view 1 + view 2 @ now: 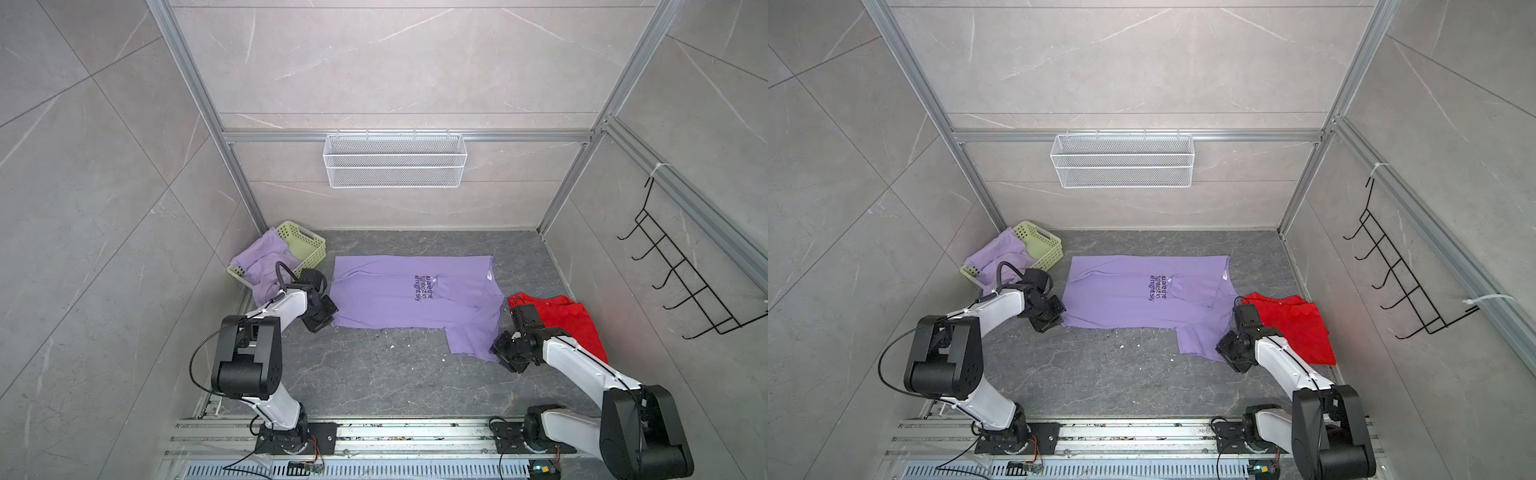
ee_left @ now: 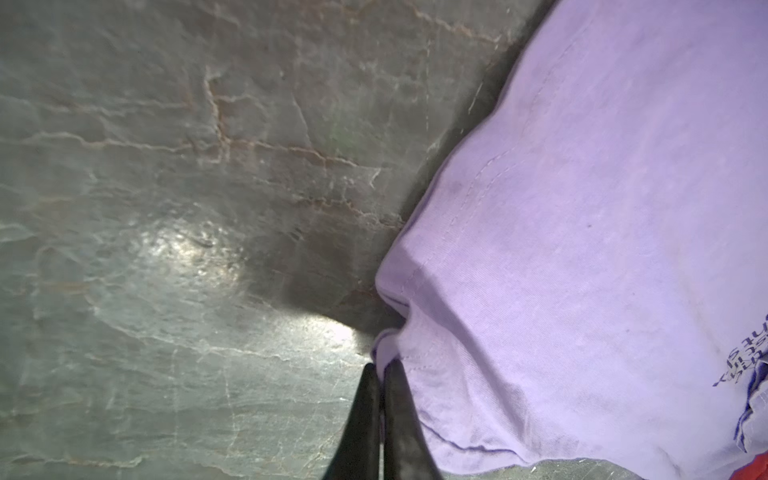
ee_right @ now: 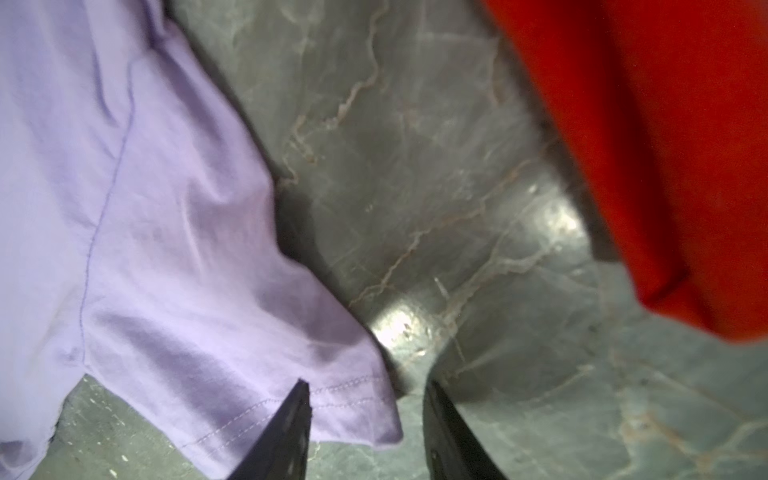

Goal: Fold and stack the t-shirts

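On dark veined stone tabletop (image 1: 374,374), lilac t-shirt (image 1: 386,299) flat, grey tiled walls (image 1: 395,62).

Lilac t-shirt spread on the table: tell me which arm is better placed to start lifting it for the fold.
Left. The left hand is shut on a hem corner of the lilac t-shirt; the right hand stands open at the sleeve edge, gripping nothing yet.

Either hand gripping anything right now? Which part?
Yes: left hand is shut on the lilac t-shirt, pinching a bottom-hem corner. The right hand holds nothing: jaws open astride the sleeve hem.
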You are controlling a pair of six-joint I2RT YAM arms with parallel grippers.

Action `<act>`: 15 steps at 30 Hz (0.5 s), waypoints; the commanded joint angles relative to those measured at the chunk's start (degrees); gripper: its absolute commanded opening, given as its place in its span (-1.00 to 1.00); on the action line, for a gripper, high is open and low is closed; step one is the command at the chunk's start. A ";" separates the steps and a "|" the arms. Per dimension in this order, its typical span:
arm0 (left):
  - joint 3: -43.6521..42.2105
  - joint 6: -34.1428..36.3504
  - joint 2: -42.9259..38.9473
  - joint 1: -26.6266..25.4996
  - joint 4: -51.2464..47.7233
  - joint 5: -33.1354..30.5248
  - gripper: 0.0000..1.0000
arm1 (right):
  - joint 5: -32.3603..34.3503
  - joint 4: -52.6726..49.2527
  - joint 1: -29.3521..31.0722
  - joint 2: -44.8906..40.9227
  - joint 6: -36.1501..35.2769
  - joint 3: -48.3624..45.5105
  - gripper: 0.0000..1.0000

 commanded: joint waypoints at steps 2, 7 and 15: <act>1.04 -0.01 0.41 0.22 -0.51 0.27 -1.00 | -2.68 -0.60 0.02 1.36 0.66 -0.92 -0.23; 1.06 0.33 0.12 0.20 -1.26 0.28 -1.00 | -1.19 1.09 0.04 2.58 1.14 -0.80 -0.71; 0.63 0.71 -2.77 0.22 -4.56 0.21 -1.00 | 3.05 -9.34 0.08 -5.03 -0.33 7.54 -1.00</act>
